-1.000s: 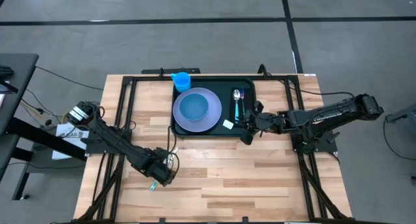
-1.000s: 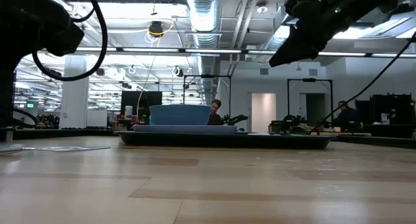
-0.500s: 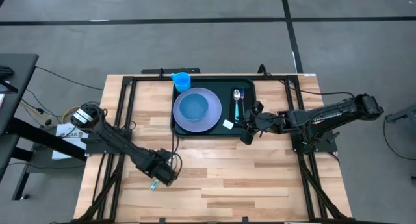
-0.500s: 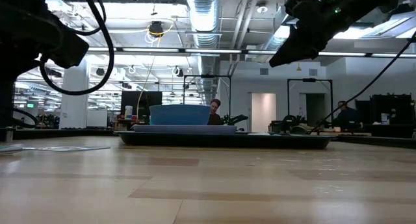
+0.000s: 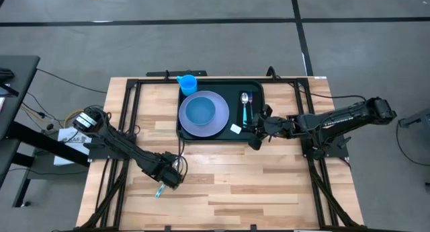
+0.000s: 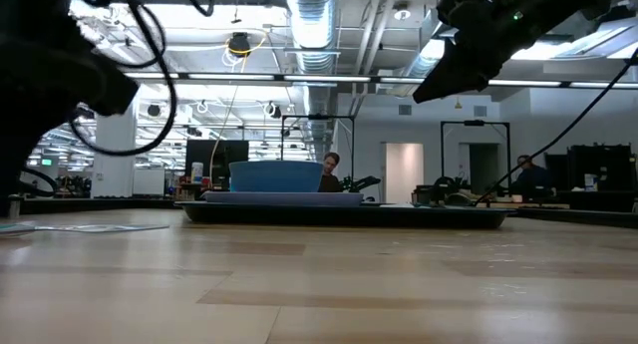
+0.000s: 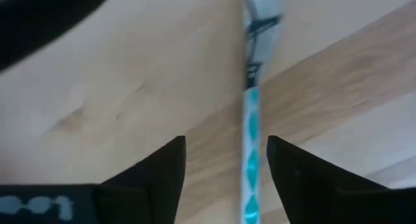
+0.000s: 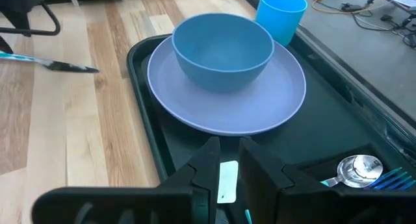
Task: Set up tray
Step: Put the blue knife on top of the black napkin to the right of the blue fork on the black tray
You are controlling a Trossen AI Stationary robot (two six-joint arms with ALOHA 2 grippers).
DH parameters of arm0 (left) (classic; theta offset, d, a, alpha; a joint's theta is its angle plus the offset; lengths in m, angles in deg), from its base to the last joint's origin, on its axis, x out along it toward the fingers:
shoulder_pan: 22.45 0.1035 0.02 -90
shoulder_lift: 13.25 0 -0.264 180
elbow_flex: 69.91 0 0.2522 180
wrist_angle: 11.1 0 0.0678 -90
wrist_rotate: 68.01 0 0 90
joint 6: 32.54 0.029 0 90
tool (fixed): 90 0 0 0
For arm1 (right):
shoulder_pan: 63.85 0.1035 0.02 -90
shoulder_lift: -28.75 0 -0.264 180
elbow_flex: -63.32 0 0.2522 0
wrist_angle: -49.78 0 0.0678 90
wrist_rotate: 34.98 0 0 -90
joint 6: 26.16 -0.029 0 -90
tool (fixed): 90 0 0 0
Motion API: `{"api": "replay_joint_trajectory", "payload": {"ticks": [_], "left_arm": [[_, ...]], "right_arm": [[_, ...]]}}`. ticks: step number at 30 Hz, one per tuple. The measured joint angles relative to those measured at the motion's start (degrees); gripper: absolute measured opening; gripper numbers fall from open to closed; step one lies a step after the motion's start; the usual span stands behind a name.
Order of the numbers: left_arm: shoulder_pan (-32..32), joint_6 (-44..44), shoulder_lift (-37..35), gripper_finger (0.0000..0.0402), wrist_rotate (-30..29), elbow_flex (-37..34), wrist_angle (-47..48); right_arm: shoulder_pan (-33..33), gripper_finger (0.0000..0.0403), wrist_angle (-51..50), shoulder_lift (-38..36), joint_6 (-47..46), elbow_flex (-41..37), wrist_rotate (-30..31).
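The dark tray (image 5: 253, 86) lies at the table's far middle. On it are a lilac plate (image 5: 222, 124) with a blue bowl (image 5: 199, 111), a blue cup (image 5: 187, 83), a spoon (image 5: 246, 97) and a teal-handled utensil (image 5: 244, 113). A teal-handled knife (image 7: 251, 139) lies on the wood near the table's left near part (image 5: 159, 191), its blade (image 8: 71, 67) pointing toward the tray. My left gripper (image 5: 169, 177) hangs over it, open, one finger on each side (image 7: 225, 156). My right gripper (image 5: 257, 128) waits above the tray's right near corner, its fingers a narrow gap apart (image 8: 228, 146).
A small white tag (image 8: 227, 178) lies on the tray below my right gripper. Bare wood (image 5: 255, 185) stretches between the tray and the near edge. The table's black frame rails (image 5: 127, 104) run along both sides. People and benches show in the room beyond (image 6: 329, 170).
My left arm has sunk a little, showing larger and lower in the low view, and its gripper has crept slightly toward the far edge along the knife. The knife's teal end has stayed put.
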Motion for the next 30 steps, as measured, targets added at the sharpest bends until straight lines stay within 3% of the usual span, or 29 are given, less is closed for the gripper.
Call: {"api": "replay_joint_trajectory", "payload": {"ticks": [5,10,16,24,30], "left_arm": [[-0.07,-1.79,0.0,0.0213,3.01,-3.36,-5.78],[0.04,-1.63,-0.02,0.0213,2.15,-4.69,-11.23],[0.05,-0.56,1.67,0.0213,2.62,-4.49,-10.5],[1.92,4.27,6.8,0.0212,8.37,-3.26,-9.83],[3.56,7.73,6.71,0.0157,7.03,-1.35,-7.36]], "right_arm": [[0.0,0.0052,-0.26,0.0,0.01,0.0,-0.04],[0.0,0.0052,-0.26,0.01,0.01,0.0,-0.04],[-0.02,0.0052,-0.2,-0.01,0.01,0.0,-0.04],[0.0,0.0052,-0.28,0.01,0.01,0.0,-0.07],[-0.02,0.0052,-0.24,0.0,0.01,0.0,-0.07]]}}
